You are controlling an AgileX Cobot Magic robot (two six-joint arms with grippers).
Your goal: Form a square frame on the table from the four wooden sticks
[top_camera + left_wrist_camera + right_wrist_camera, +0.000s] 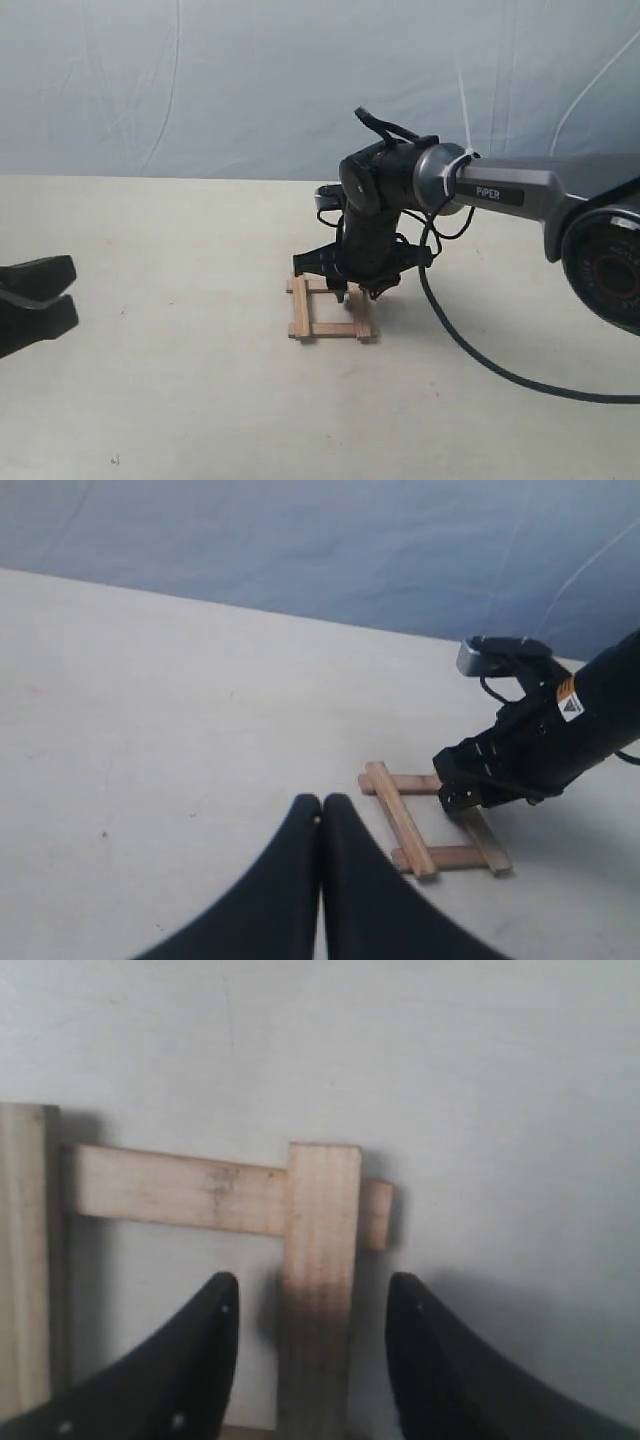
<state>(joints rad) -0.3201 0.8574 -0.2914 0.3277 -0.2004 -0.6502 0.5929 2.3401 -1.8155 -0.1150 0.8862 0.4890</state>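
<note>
The frame lies on the table at mid-scene, under the right gripper. All four sticks appear to be laid, with corners overlapping. The right stick is straddled by spread fingers, with a gap visible on each side, and its end rests over a cross stick. The step in hand is judged to be the release of this last stick.

The fingers should be kept wide and raised straight up, so that neither pad brushes the wood. A sideways drift could swing the stick about its overlapped corner and open the square.

The left gripper is held well apart at the left edge, fingers pressed together, and is best left there.
</note>
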